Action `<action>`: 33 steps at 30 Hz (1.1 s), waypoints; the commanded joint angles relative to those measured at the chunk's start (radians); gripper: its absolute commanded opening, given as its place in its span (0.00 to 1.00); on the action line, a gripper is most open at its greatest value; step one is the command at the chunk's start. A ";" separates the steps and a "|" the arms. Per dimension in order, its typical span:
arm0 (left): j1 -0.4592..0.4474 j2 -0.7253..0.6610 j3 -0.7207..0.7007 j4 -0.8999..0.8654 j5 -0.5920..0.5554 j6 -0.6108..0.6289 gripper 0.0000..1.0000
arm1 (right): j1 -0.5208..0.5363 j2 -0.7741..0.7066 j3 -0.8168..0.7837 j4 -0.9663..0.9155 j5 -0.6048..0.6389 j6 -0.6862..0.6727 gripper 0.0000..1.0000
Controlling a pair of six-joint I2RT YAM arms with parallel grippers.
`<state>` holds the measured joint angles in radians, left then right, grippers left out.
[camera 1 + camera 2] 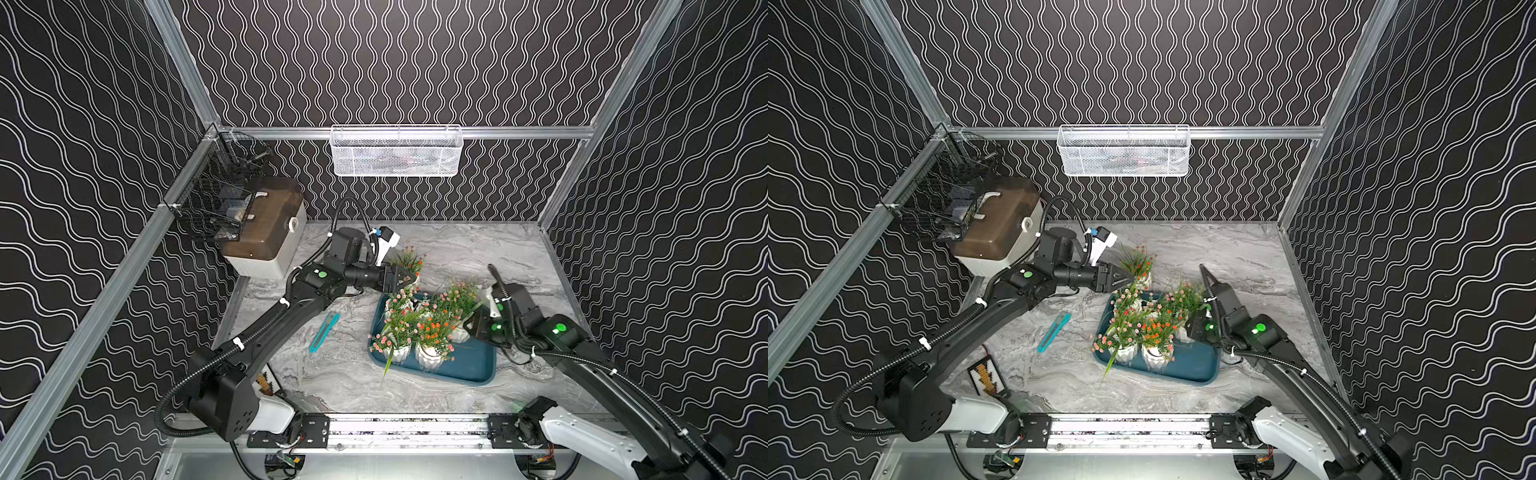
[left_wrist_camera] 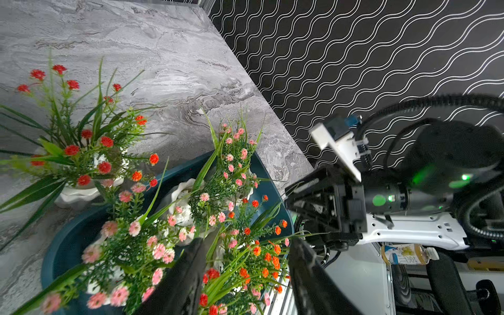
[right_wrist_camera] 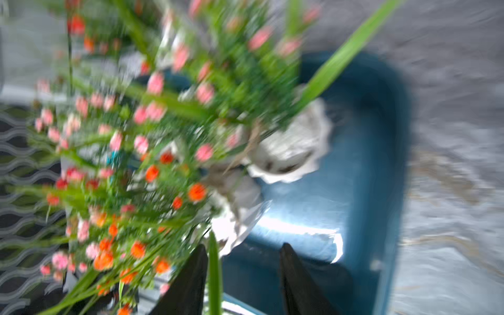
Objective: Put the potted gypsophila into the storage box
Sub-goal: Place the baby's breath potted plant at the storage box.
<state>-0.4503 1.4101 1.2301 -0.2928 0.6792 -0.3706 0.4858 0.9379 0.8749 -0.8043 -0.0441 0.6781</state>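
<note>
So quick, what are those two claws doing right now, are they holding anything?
The left gripper is open, holding nothing.
The right gripper is open, holding nothing; only a green leaf pokes between its jaws.

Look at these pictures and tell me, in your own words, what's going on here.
Potted gypsophila are going into the storage box. Most already stand in it, but the red-flowered pot is on the table behind the box, with the left tool open beside it. The right tool, also open, hovers over the box next to a white pot standing inside.
</note>
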 commanded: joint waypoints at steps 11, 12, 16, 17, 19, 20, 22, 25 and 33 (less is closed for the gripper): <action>-0.001 0.008 0.014 -0.011 0.000 0.027 0.53 | -0.506 0.224 -0.028 0.092 -0.169 -0.144 0.51; -0.002 0.008 0.016 -0.011 0.002 0.026 0.54 | -0.506 0.259 -0.025 0.103 -0.191 -0.152 0.51; -0.001 0.009 0.015 -0.008 0.005 0.025 0.54 | -0.506 0.330 -0.042 0.155 -0.220 -0.158 0.51; -0.002 0.008 0.016 -0.007 0.006 0.022 0.54 | -0.506 0.338 -0.048 0.164 -0.228 -0.160 0.51; -0.001 0.009 0.017 -0.008 0.008 0.022 0.54 | -0.506 0.352 -0.052 0.168 -0.233 -0.169 0.51; -0.001 0.010 0.017 -0.008 0.008 0.023 0.54 | -0.506 0.357 -0.058 0.175 -0.236 -0.172 0.50; -0.001 0.008 0.017 -0.008 0.009 0.022 0.54 | -0.506 0.366 -0.067 0.184 -0.244 -0.173 0.49; -0.001 0.007 0.016 -0.008 0.007 0.022 0.53 | -0.504 0.381 -0.085 0.202 -0.262 -0.175 0.47; -0.002 0.007 0.014 -0.008 0.002 0.021 0.54 | -0.504 0.458 -0.135 0.261 -0.280 -0.188 0.39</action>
<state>-0.4511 1.4155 1.2377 -0.3141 0.6777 -0.3645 -0.0185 1.3796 0.7479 -0.5755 -0.3260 0.5037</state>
